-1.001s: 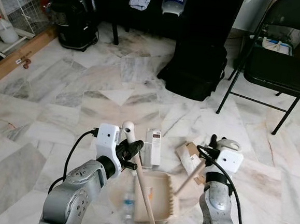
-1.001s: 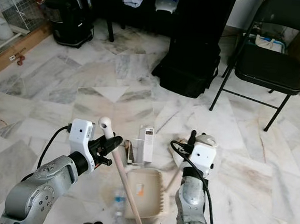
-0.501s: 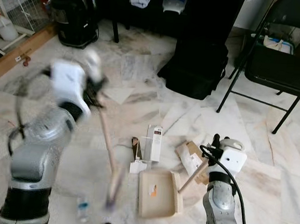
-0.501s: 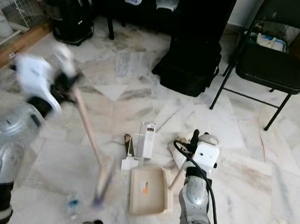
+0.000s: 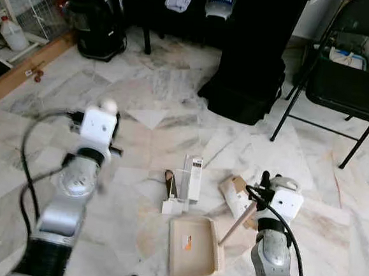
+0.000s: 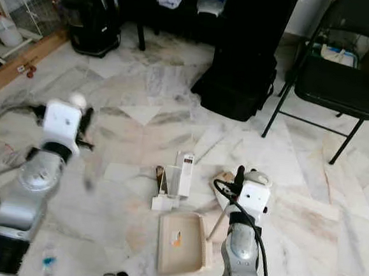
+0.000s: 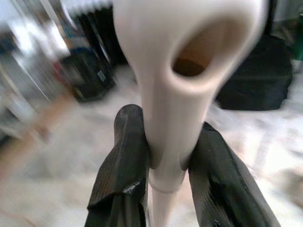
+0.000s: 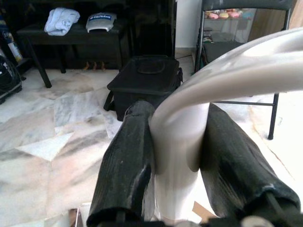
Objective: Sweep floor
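Dustpan (image 5: pixel 194 246) empty on marble floor (image 5: pixel 156 91), right end effector (image 8: pixel 176 156) pinching its handle (image 5: pixel 236 224), left end effector (image 7: pixel 164 165) clamping broom handle (image 7: pixel 177 80)

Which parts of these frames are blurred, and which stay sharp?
Left and right eye views: the left arm with its left gripper is motion-smeared, while the dustpan, the folding chair and the marble floor stay crisp. Left wrist view: the background is smeared and the broom handle is soft. Right wrist view: the room is sharp, and the near dustpan handle is slightly soft.

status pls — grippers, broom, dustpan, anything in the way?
Left gripper shut on broom handle, out left. Right gripper shut on dustpan handle; dustpan on floor. Boxes and cardboard ahead.
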